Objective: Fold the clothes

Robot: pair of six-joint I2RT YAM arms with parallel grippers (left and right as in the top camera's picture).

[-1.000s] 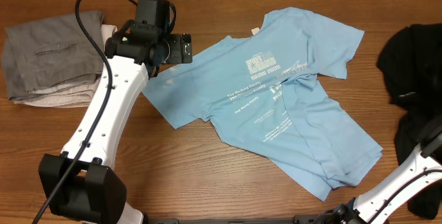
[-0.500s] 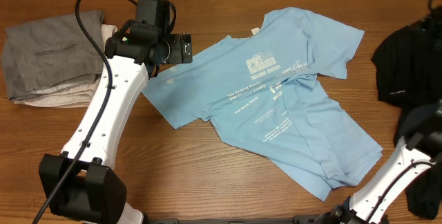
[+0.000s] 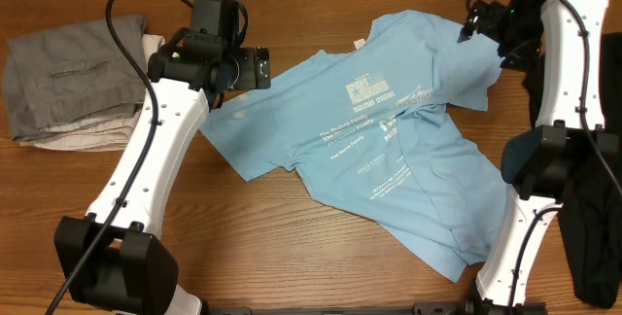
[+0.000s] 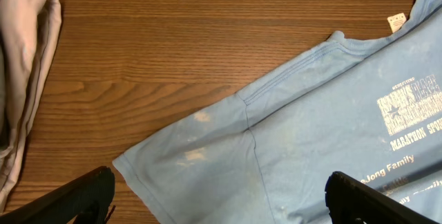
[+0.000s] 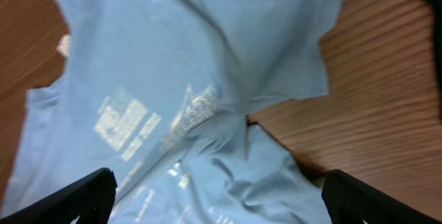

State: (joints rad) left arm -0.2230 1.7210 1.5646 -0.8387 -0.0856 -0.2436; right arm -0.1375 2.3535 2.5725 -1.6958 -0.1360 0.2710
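The clothes, a light blue T-shirt (image 3: pixel 389 150) with white printed text facing up, lie spread diagonally on the wooden table. My left gripper (image 3: pixel 255 69) hovers open over the shirt's left sleeve (image 4: pixel 200 162); its fingers (image 4: pixel 76 200) stand wide apart with nothing between them. At the far right my right gripper (image 3: pixel 483 23) hangs open above the shirt's right sleeve. In the right wrist view the rumpled blue fabric (image 5: pixel 193 79) lies below the wide-open gripper (image 5: pixel 221 203), untouched.
A pile of grey and beige clothes (image 3: pixel 73 87) lies at the far left, its edge showing in the left wrist view (image 4: pixel 21 79). A black garment (image 3: pixel 595 227) lies at the right edge, partly behind the right arm. Bare wood runs along the front.
My right arm has swung from the lower right edge up to the far right, over the shirt's right sleeve, and its jaws have opened. The left arm and the shirt have stayed still.
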